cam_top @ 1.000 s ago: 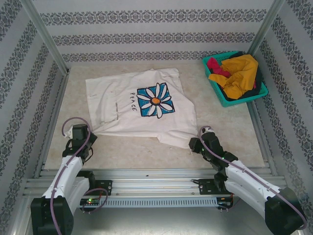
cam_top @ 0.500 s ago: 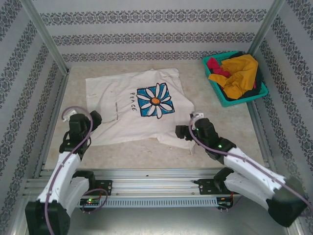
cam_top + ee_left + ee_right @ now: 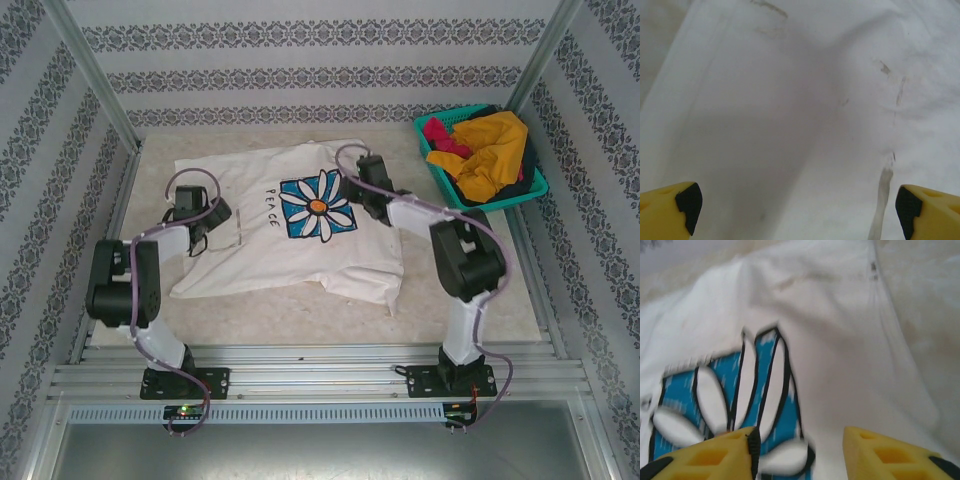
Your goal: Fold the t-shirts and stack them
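A cream-white t-shirt (image 3: pixel 270 235) with a blue-square daisy print (image 3: pixel 316 205) and "PEACE" lettering lies spread on the table, its near right corner a little rumpled. My left gripper (image 3: pixel 206 220) hovers over the shirt's left part. In the left wrist view it (image 3: pixel 797 212) stands wide open above plain white cloth (image 3: pixel 790 110). My right gripper (image 3: pixel 362 192) is at the print's right edge. In the right wrist view it (image 3: pixel 800 452) has its jaws apart with nothing between them, over the daisy print (image 3: pixel 755 385).
A teal mesh basket (image 3: pixel 437 185) at the far right corner holds mustard-yellow (image 3: pixel 490 150), magenta (image 3: pixel 440 135) and dark shirts. Patterned walls and metal posts close in the table. Bare tabletop (image 3: pixel 300 310) lies between the shirt and the near rail.
Both arms have reached from the near edge of the table out over the shirt. The left gripper has opened wide. The shirt's near edge is still a little rumpled at the right corner.
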`<move>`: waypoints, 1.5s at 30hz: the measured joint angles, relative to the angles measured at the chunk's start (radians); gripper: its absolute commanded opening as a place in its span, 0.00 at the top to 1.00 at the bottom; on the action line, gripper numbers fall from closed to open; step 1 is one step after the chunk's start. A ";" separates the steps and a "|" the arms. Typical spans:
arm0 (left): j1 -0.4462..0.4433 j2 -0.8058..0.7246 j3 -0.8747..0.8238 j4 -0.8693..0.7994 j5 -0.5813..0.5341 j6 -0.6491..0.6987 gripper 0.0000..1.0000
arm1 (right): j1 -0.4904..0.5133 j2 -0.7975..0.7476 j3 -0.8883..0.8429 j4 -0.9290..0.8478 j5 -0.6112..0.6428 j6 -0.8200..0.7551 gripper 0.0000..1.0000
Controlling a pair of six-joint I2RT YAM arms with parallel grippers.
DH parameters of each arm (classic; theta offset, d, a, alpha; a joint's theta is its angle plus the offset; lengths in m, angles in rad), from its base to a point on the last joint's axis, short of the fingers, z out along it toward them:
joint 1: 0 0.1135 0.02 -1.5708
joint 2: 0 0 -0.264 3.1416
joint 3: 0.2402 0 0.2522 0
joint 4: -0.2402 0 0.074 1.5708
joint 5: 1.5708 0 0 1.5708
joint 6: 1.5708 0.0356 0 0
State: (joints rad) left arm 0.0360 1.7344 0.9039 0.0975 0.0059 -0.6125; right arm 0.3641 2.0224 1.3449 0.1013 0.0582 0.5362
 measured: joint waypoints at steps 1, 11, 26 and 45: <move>0.006 0.026 0.017 0.006 0.008 -0.001 0.00 | -0.015 0.051 0.056 0.005 -0.008 0.021 0.59; 0.077 0.209 0.192 0.046 0.074 -0.049 0.00 | -0.091 0.396 0.472 -0.032 -0.085 0.219 0.66; 0.091 0.352 0.447 -0.081 0.131 -0.080 0.00 | -0.124 0.650 0.923 -0.258 -0.130 0.343 0.53; 0.096 -0.306 -0.019 -0.328 0.035 -0.154 0.14 | -0.037 -0.086 -0.002 0.082 -0.100 0.019 0.30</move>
State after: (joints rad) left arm 0.1322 1.4288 0.8852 -0.2306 0.0414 -0.7666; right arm 0.3271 1.9362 1.3434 0.1837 -0.0422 0.5552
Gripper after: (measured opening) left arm 0.928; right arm 0.715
